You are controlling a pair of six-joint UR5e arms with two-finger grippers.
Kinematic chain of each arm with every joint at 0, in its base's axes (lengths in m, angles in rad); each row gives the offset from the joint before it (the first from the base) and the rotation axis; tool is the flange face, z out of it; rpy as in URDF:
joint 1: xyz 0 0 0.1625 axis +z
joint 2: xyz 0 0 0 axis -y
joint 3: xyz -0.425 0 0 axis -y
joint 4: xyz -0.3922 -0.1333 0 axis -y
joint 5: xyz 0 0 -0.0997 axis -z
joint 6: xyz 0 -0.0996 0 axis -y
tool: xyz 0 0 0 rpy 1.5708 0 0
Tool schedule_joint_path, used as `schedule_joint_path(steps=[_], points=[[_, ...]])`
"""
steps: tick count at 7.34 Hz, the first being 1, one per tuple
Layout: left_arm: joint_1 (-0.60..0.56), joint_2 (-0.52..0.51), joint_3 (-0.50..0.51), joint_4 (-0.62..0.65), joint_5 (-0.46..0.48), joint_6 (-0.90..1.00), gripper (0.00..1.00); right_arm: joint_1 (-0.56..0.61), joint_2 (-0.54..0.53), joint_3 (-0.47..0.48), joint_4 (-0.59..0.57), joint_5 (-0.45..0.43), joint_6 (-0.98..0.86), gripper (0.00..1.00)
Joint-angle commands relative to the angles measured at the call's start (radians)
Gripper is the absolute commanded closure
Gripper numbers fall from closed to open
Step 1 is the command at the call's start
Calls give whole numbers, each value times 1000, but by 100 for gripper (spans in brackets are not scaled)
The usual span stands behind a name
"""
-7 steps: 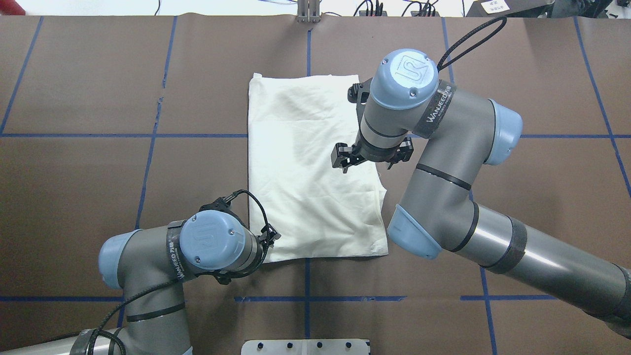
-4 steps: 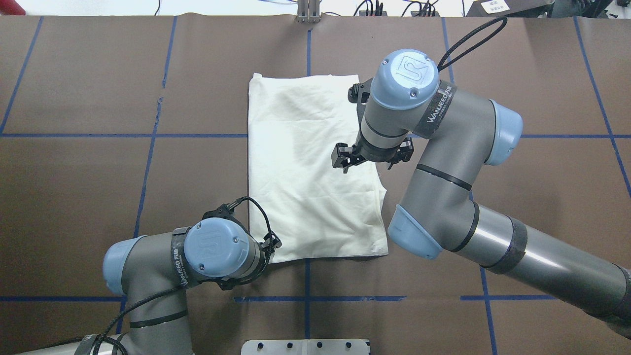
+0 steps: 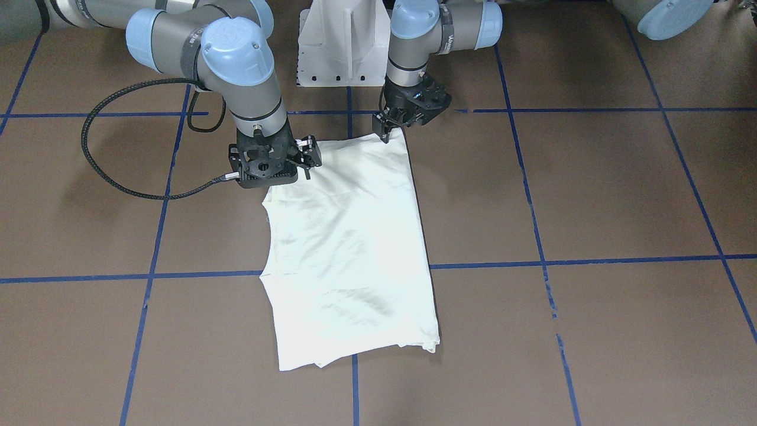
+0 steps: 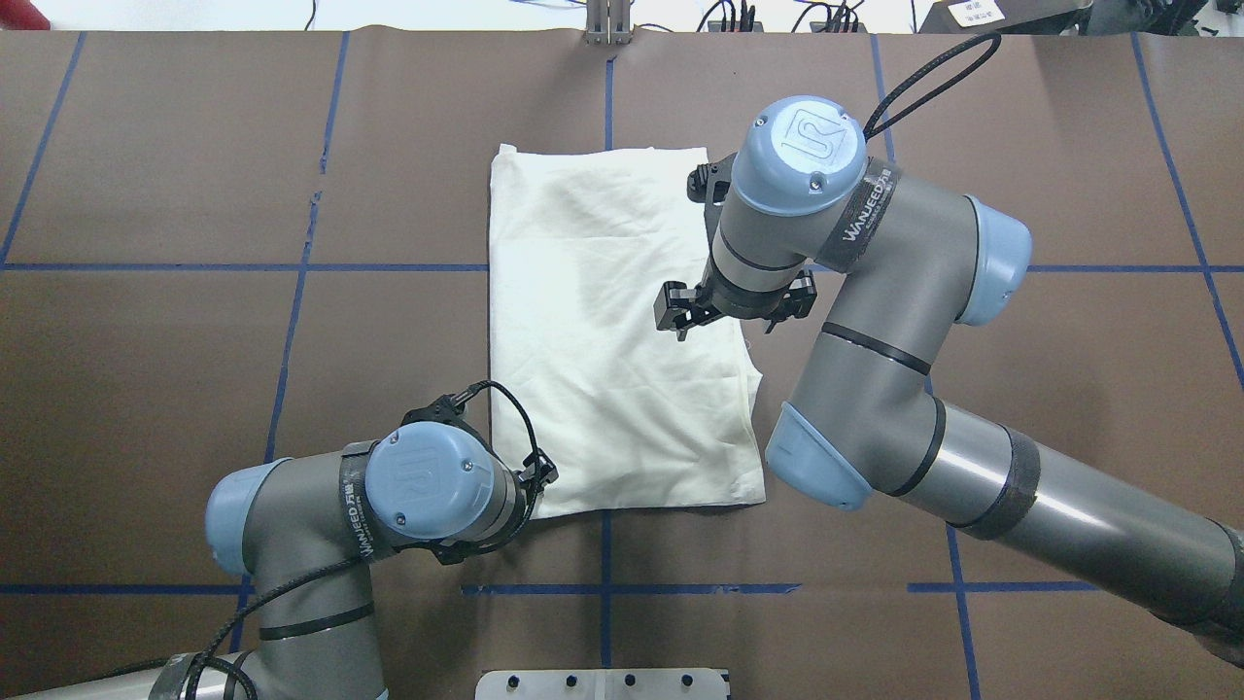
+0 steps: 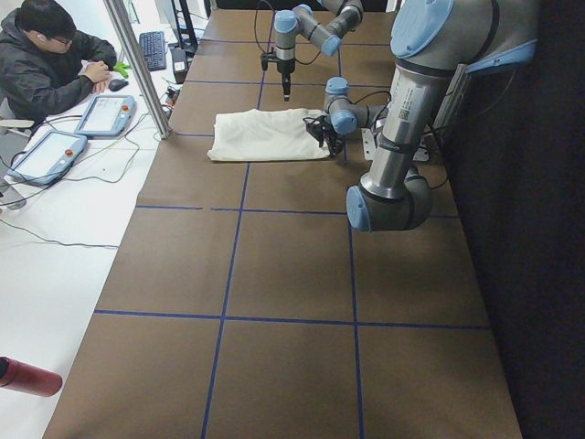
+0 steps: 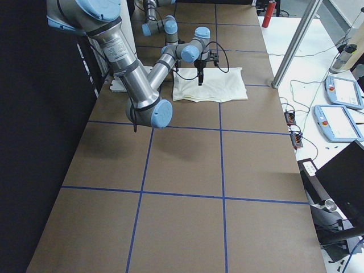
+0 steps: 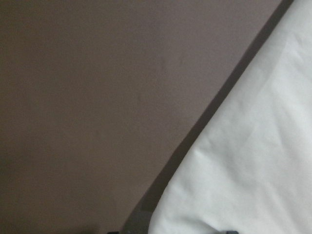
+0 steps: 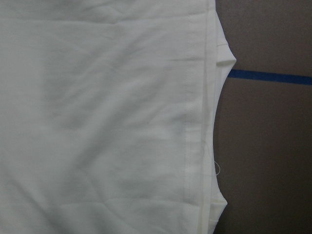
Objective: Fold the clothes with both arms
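The cream shirt (image 4: 612, 331) lies folded into a tall rectangle, plain side up; no print shows. It also shows in the front-facing view (image 3: 349, 248). My left gripper (image 3: 385, 131) is low at the shirt's near left corner. The left wrist view shows that cloth edge (image 7: 253, 161) up close, with two dark fingertips apart at the bottom edge, so it looks open. My right gripper (image 3: 267, 179) points down and hovers above the shirt's right edge, about halfway along. Its open fingers show on both sides of the wrist. The right wrist view shows a wide stretch of the shirt with its hemmed edge (image 8: 200, 122), and the table beside it.
The brown table cover (image 4: 292, 389) carries blue tape lines. The white pedestal base (image 3: 343, 53) stands at the near edge between the arms. An operator (image 5: 46, 64) sits at a side desk with tablets. A red bottle (image 6: 269, 12) stands at the far left end.
My left arm has shifted slightly toward the robot's side and settled at the shirt's near left corner. The right arm and the shirt have not moved.
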Motion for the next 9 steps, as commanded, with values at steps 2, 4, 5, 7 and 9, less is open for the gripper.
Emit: schedule_joint_path(steps=[2,4,5,7,9], points=[[-6,-2,20,-5,-1,4,25,0,0,0,0,0,0,0],[-6,-3,20,-6,-2,4,43,0,-8,0,0,0,0,0],[-4,-5,19,-6,-4,6,52,0,-9,0,0,0,-3,0],[-4,-9,20,-9,-4,9,72,2,-9,0,0,0,-3,0],[-3,-9,11,-8,-1,18,100,0,-14,2,0,0,-2,0]])
